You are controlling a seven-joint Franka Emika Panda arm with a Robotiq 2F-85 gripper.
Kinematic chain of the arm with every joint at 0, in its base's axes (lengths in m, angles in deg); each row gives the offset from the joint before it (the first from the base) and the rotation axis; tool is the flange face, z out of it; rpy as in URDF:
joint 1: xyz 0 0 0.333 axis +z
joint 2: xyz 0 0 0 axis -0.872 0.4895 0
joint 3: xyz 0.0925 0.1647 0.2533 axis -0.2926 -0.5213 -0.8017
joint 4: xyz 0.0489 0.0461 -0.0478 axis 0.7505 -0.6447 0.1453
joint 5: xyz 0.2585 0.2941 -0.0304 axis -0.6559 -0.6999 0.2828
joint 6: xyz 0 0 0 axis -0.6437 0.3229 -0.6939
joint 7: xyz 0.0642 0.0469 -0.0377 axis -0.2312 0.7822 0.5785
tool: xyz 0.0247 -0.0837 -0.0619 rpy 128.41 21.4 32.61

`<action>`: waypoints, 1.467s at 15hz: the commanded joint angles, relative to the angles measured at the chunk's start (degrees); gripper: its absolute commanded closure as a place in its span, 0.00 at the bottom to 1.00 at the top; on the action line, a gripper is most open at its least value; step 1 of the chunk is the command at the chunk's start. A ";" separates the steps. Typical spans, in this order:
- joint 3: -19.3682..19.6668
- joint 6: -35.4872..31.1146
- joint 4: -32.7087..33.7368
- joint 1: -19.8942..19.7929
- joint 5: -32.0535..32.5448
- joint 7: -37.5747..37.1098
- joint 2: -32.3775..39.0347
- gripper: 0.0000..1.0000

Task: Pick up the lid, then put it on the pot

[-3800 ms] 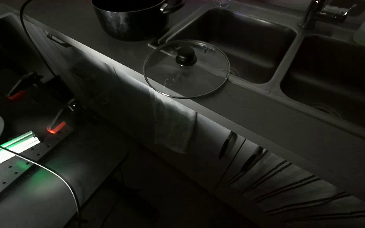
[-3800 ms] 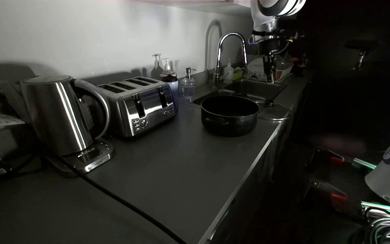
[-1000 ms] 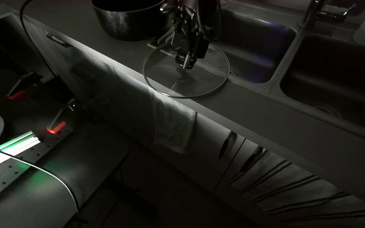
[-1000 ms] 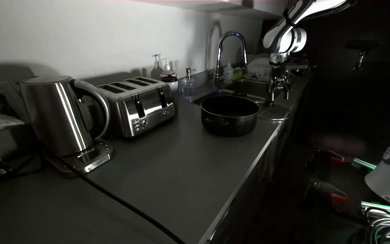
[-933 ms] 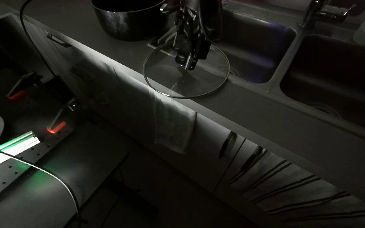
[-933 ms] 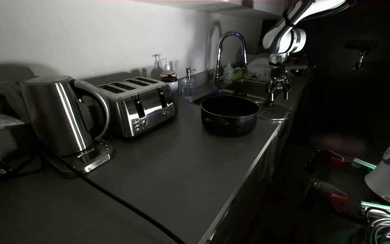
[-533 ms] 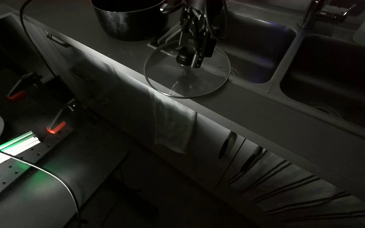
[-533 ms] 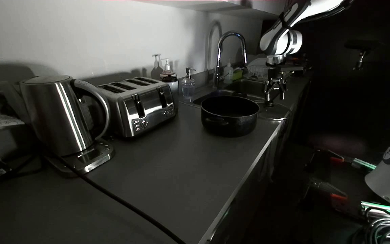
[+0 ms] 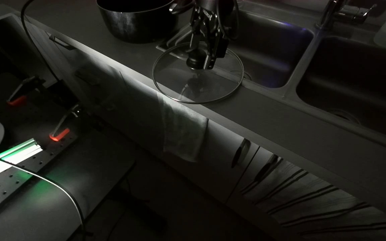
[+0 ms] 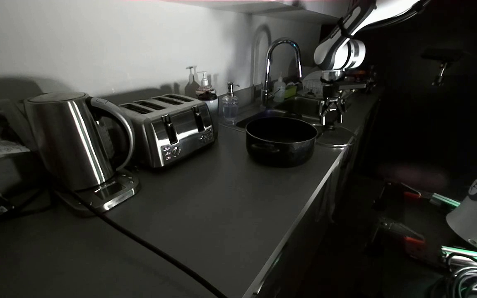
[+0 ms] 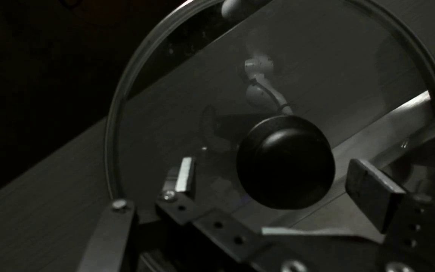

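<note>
The top edge crops the pot [image 9: 136, 26] in an exterior view.

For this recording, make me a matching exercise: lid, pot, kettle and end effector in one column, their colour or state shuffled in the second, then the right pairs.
Things
1. lid
2. pot
3. kettle
4. end effector

Colour or state
A. silver-coloured, standing upright
B. open, on either side of the knob
C. see-through, round
D. dark, top uncovered

Right pairs: 1-C, 2-D, 3-A, 4-B

End effector [image 11: 278, 181] downward, jaws apart
</note>
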 commanded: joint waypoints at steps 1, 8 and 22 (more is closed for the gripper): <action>-0.30 -0.99 0.78 0.32 0.34 -0.98 0.73 0.25; -0.55 -1.21 0.50 0.48 0.27 -0.72 0.51 0.73; -0.38 0.02 -5.68 1.47 2.27 3.10 -10.37 0.75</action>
